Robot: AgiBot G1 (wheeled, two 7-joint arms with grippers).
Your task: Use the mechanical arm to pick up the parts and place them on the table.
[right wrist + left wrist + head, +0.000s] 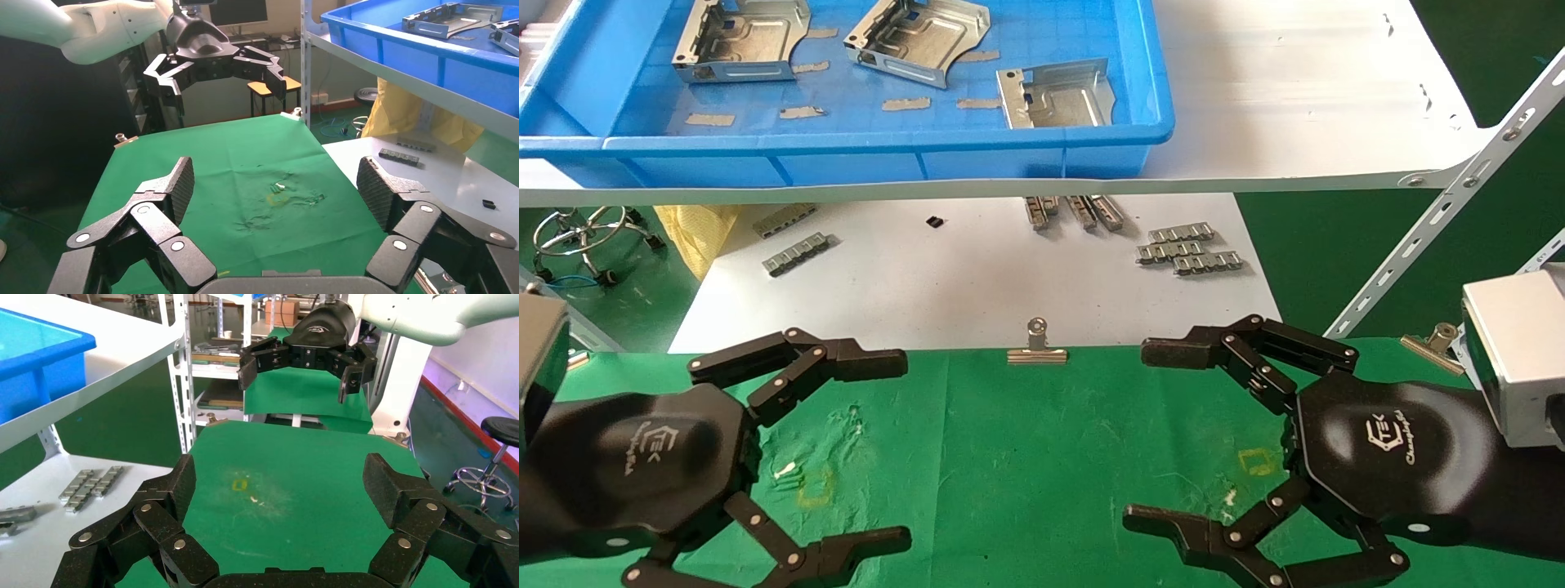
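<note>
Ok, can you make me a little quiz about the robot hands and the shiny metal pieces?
1. How many parts lie in the blue tray?
2. True or false: the left gripper holds a part.
3. The right gripper hovers over: A) white board, B) green table, C) tray?

Key: 1) three; 2) false, both grippers are open and empty; 3) B.

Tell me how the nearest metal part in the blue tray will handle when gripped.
The nearest part in the blue tray is thin ribbed sheet metal, so probably stiff and light. Its shiny surface may slip between fingers. It lies flat, unlikely to roll.
</note>
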